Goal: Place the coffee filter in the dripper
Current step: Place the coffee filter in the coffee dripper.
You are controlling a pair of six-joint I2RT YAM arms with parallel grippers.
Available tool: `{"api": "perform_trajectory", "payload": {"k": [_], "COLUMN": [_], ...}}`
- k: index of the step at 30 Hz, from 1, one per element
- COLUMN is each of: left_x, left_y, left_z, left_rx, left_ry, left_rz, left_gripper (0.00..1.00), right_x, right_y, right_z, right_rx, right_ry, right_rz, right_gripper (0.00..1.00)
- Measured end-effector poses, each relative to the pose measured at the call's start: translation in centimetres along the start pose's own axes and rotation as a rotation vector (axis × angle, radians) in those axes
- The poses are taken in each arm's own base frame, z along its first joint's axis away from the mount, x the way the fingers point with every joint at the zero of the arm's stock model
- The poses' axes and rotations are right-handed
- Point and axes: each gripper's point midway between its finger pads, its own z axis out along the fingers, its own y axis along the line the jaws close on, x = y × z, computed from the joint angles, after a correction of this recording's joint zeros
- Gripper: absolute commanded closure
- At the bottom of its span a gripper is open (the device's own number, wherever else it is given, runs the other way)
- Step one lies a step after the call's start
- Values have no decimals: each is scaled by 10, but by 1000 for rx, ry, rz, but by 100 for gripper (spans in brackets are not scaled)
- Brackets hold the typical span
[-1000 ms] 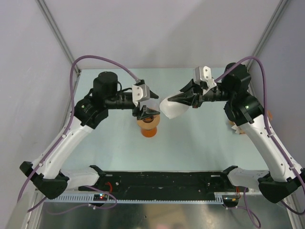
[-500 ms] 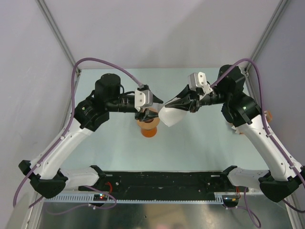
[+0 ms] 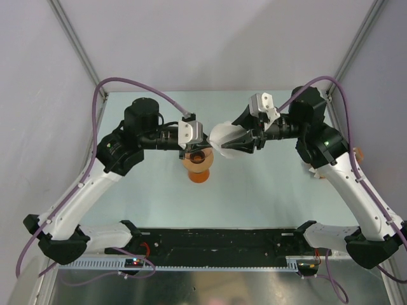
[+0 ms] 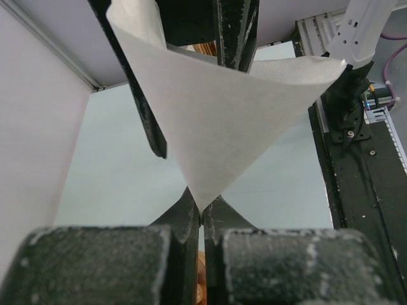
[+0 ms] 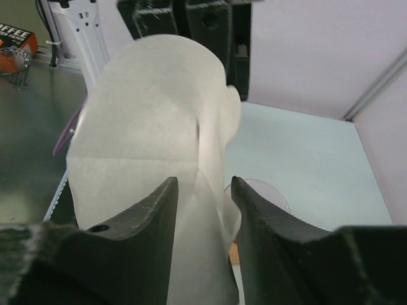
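Note:
The coffee filter (image 3: 222, 136) is a white paper cone hanging in the air between the two arms. My left gripper (image 3: 208, 145) is shut on its pointed tip, as the left wrist view shows with the filter (image 4: 216, 114) fanning away from the gripper (image 4: 203, 213). My right gripper (image 3: 229, 136) is open, its fingers standing on either side of the filter's wide end (image 5: 146, 127) without pinching it. The dripper (image 3: 198, 162), clear with a brown collar and orange base, stands on the table just below the left gripper. Its clear rim (image 5: 262, 192) shows past the right gripper (image 5: 203, 184).
The pale green table (image 3: 254, 190) runs out to white walls at the back and sides. A black rail (image 3: 216, 241) with the arm bases lines the near edge. A small tan thing (image 3: 311, 170) lies behind the right arm.
The left gripper has closed on the filter's tip. The right gripper has opened and let go of the filter. The filter has stayed in about the same place.

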Motion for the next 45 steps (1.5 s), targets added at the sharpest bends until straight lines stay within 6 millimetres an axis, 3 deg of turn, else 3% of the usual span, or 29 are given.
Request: {"api": "perform_trajectory", "payload": {"k": [2,5,9,17,20,23,26,33,41,45], "left_x": [-1,-3,-6,-10,-19,-31,-46,-89,-92,-88], "left_y": [1,2,10,37,43,44,44,51,53,55], "left_z": [-2,-5,-9,-23,-26,-26,-26,-29,-25,-22], "left_rx": [-10,-29,-67,-157,-168,-163,-154,-147,-133,-129], "left_ry": [1,3,-7,-50,-89,-139,-200,-375,-425,-430], "left_rz": [4,10,17,-16,-38,-61,-88,-153,-239,-279], "left_gripper": [100,100,100,100,100,100,100,100,100,100], "right_x": [2,0,-9,-25,-19,-7,-7,-34,-81,-89], "right_y": [-5,-11,-16,-18,-15,-14,-25,-61,-56,-55], "right_z": [-5,-12,-23,-59,-66,-61,-47,-16,-9,-7], "right_rx": [29,77,143,279,323,343,365,411,396,390], "right_ry": [15,29,32,14,-12,-48,-110,-295,-472,-509], "right_rz": [25,57,98,151,177,216,231,213,153,147], "right_gripper": [40,8,1,0,0,1,5,18,24,31]}}
